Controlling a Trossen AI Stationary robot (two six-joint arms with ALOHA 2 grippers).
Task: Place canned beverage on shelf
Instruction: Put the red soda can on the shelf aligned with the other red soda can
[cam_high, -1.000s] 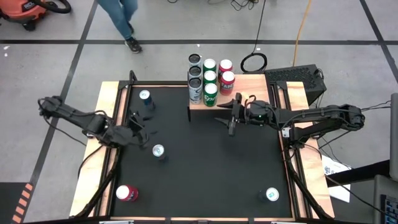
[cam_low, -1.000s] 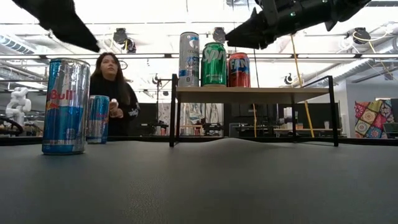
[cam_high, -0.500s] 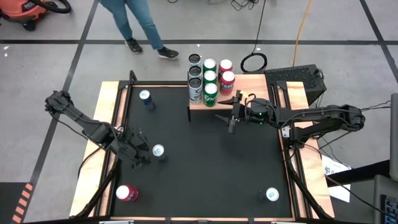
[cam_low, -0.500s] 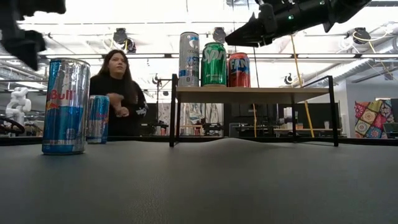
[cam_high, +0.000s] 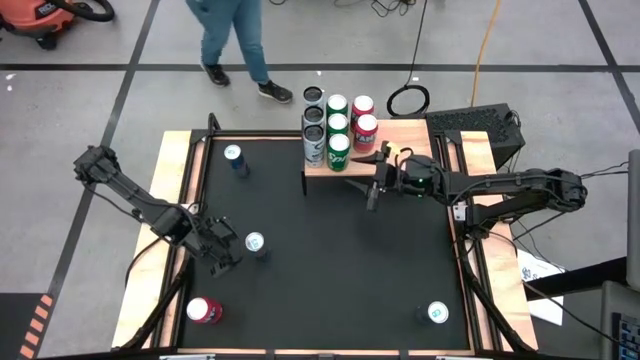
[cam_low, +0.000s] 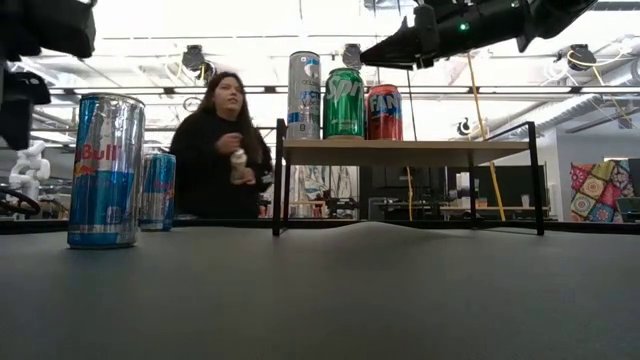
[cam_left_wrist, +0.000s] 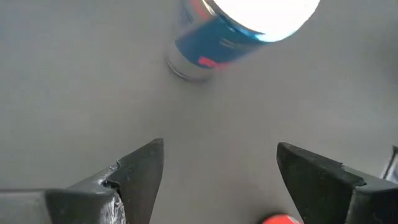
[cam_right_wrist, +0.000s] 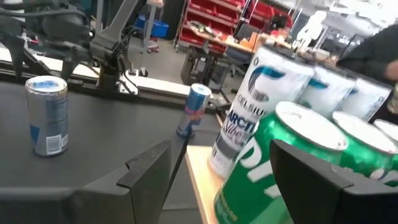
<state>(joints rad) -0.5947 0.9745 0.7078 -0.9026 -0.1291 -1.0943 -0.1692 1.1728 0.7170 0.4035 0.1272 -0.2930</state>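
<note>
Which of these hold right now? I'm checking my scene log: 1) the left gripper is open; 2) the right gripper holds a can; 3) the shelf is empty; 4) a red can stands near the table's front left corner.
1) True: the left gripper is open beside the blue can.
2) False: the right gripper is open and empty, next to the shelf.
3) False: several cans stand on it.
4) True: the red can stands there.
</note>
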